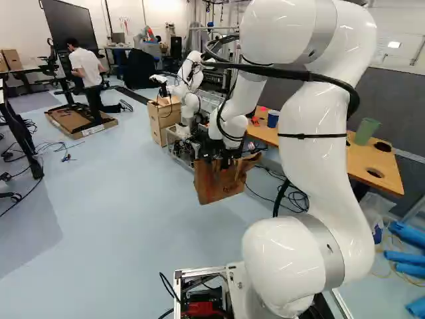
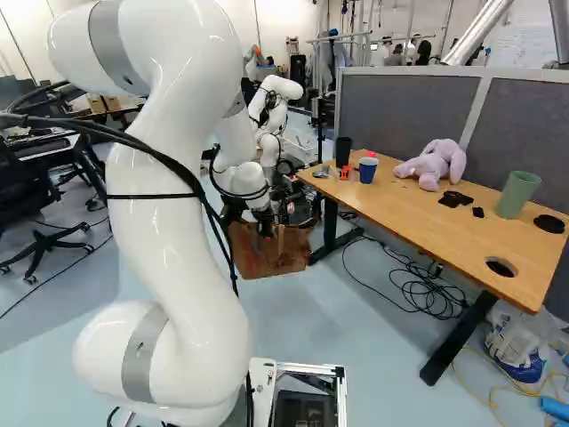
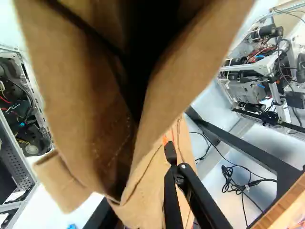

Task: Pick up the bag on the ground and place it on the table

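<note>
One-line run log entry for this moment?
gripper: shut on bag | bag: tilted, looks off floor | table: bag not on it

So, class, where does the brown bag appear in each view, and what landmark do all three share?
Left base view: bag near the middle, left of the arm.
Right base view: just left of middle, by the far leg of the wooden table.
Wrist view: close up, ahead of the hand.
Shared landmark: the table.

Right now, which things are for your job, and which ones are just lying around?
For the job:
- brown bag
- wooden-topped table

Just lying around:
- purple plush toy
- blue cup
- green cup
- black cup
</note>
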{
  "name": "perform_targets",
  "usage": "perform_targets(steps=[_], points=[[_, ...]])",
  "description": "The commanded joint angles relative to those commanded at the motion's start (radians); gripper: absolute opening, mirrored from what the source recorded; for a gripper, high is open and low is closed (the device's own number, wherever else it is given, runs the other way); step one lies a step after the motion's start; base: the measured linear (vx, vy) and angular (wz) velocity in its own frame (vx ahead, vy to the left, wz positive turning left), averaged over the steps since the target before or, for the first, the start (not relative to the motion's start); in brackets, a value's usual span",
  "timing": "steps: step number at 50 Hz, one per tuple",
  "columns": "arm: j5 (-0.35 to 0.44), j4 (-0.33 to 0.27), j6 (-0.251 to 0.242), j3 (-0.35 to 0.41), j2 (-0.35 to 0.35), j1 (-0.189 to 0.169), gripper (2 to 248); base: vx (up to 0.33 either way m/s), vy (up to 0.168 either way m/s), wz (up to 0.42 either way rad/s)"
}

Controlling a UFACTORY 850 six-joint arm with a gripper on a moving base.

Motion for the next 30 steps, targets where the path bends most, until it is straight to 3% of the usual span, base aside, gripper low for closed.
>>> perform_targets(steps=[30], points=[[-0.111, 0.000, 0.000, -0.036, 0.057, -0.002, 18, 0.000, 0.000, 0.000]])
